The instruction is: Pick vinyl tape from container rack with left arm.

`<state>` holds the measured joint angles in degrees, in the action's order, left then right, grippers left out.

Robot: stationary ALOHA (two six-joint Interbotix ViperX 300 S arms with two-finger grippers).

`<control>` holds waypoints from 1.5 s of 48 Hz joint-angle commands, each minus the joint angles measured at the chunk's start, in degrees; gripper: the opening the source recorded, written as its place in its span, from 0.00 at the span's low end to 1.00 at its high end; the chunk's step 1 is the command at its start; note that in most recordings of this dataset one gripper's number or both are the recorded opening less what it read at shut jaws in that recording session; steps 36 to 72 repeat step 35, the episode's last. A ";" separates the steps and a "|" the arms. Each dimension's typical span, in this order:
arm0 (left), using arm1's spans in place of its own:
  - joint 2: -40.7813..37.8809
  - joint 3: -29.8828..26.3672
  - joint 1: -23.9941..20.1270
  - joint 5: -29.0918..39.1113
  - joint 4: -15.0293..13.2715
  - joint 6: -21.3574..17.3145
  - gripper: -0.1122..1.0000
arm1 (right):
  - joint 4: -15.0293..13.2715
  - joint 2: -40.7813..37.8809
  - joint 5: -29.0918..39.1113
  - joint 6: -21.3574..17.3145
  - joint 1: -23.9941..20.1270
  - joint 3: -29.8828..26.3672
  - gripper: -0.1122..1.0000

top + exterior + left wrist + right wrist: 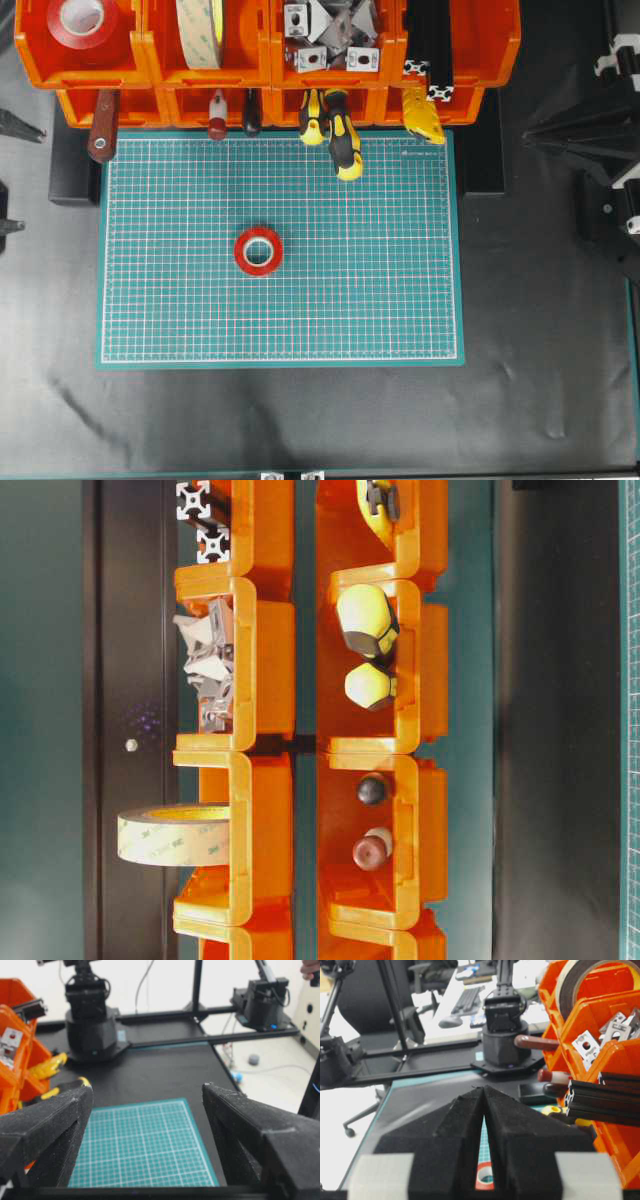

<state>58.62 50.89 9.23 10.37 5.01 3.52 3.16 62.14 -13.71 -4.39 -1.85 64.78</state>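
While spread wide, left claw [145, 1125] holds nothing | right claw [484, 1125] closed

Matte black rough-textured wedge fingers [250, 1135], squat black arm bases [92, 1025], pale tape patches
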 commanded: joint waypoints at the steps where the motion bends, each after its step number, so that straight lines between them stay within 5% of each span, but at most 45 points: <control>1: -0.09 -0.35 -0.18 -0.26 -0.09 0.18 0.87 | 0.09 -0.70 -0.18 0.09 0.00 -1.76 0.11; 72: 1.41 1.49 -0.26 -1.05 -0.44 1.41 0.87 | 0.09 -0.79 -0.09 0.00 -0.09 -1.67 0.11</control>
